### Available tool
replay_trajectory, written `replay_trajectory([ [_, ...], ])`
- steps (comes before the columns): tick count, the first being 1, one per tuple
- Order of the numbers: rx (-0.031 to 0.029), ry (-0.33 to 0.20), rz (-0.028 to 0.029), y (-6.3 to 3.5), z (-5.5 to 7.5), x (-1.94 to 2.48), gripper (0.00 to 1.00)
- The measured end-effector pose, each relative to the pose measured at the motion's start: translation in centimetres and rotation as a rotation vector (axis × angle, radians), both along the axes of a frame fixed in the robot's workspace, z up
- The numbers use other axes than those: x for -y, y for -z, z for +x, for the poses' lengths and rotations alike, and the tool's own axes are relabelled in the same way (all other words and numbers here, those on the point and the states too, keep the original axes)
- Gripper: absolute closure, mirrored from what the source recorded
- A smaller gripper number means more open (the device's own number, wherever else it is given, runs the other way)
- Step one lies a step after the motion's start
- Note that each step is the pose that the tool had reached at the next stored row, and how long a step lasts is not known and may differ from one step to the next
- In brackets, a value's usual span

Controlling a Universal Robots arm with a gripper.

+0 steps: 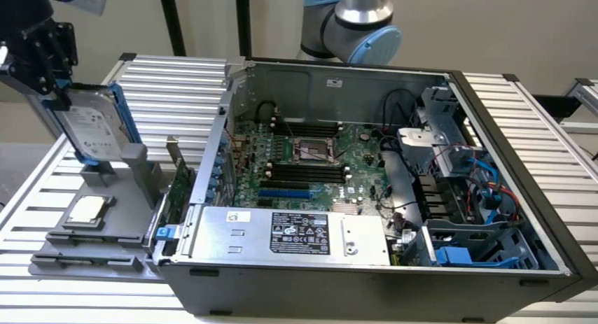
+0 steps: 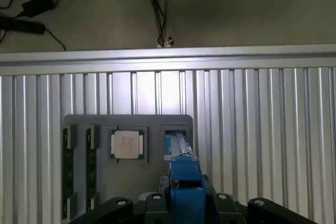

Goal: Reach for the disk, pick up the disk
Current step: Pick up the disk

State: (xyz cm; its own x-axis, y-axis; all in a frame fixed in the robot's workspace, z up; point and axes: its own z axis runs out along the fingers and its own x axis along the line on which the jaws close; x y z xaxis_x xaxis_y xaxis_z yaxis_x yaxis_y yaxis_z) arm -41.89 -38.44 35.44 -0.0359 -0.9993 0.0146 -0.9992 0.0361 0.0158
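Note:
The disk (image 1: 94,123) is a silver-grey drive with a white label in a blue carrier. It stands on edge, slightly tilted, at the exterior view's left. Its lower end is at the slot of the grey holder (image 1: 122,198); I cannot tell whether it still rests in the slot. My black gripper (image 1: 58,93) is over its upper end, shut on it. In the wrist view the carrier's blue edge (image 2: 181,161) runs from between my fingers (image 2: 220,200) down towards the holder's slot (image 2: 177,129).
A small square silver chip (image 1: 86,210) (image 2: 126,144) lies in a pocket of the grey holder. The open computer case (image 1: 374,163), with its silver power-supply box (image 1: 290,233), stands right beside the holder. Both rest on a ribbed aluminium table (image 2: 252,108).

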Motion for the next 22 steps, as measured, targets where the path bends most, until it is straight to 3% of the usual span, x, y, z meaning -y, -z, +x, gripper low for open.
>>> replay_trajectory([
  [12, 0.0001, -0.017, 0.0017, -5.44, 0.8, 0.46, 0.67],
  [22, 0.0002, -0.018, 0.016, -8.86, 4.7, 1.36, 0.67],
])
